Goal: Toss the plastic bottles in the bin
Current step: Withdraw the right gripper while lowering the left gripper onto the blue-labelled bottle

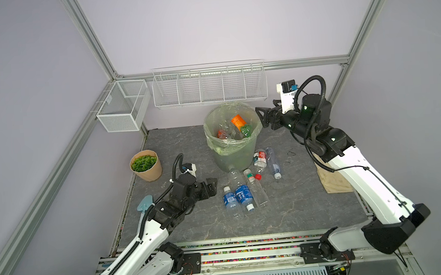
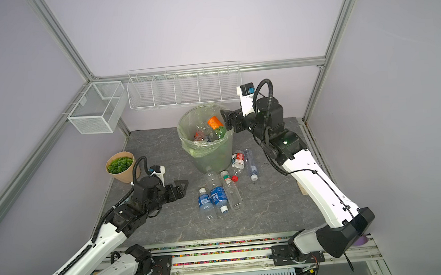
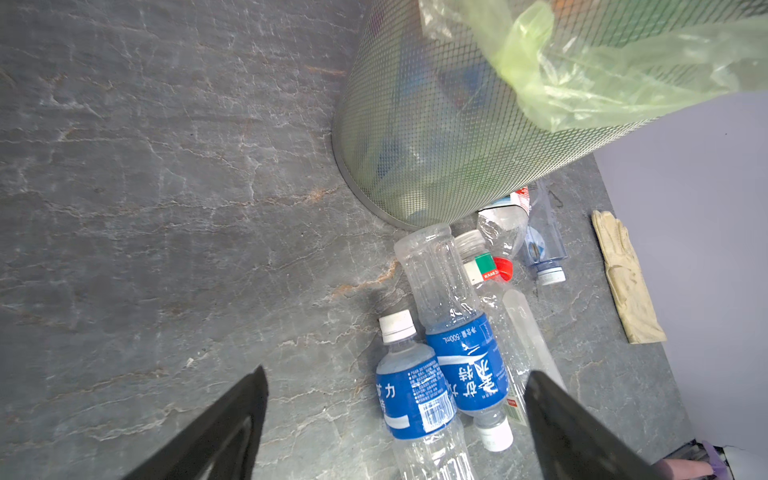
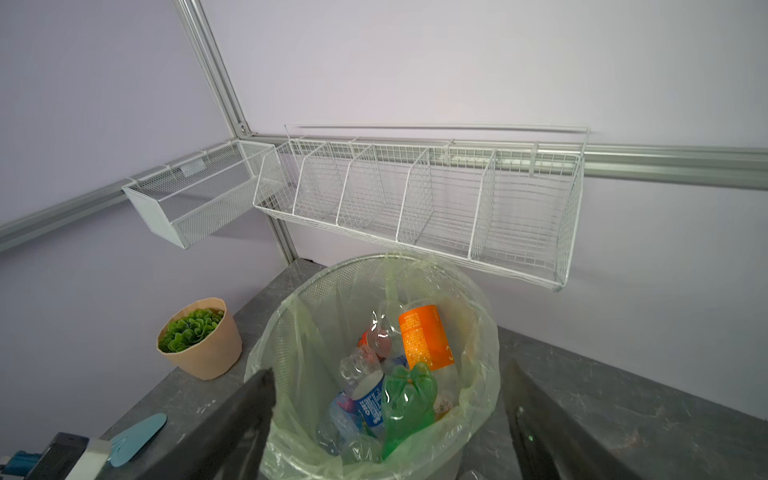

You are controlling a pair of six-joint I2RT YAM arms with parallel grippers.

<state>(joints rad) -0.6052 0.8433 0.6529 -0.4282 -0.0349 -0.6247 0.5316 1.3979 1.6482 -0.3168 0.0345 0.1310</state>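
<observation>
The mesh bin (image 1: 232,156), lined with a pale green bag, stands at the back middle of the table. Inside it lie an orange-labelled bottle (image 4: 424,336), a green bottle (image 4: 409,399) and several clear ones. My right gripper (image 1: 261,116) hangs open and empty just above the bin's right rim (image 4: 291,303). Several plastic bottles lie on the table in front of the bin, two of them with blue labels (image 1: 229,200) (image 1: 242,192). My left gripper (image 1: 212,186) is open and empty, low and just left of them. In the left wrist view the small blue-labelled bottle (image 3: 409,395) lies between its fingers.
A tan plant pot (image 1: 146,166) stands at the left, with a blue trowel (image 1: 145,203) in front of it. White wire baskets (image 1: 209,87) hang on the back rail and a mesh basket on the left rail. A tan glove (image 1: 334,180) lies under the right arm.
</observation>
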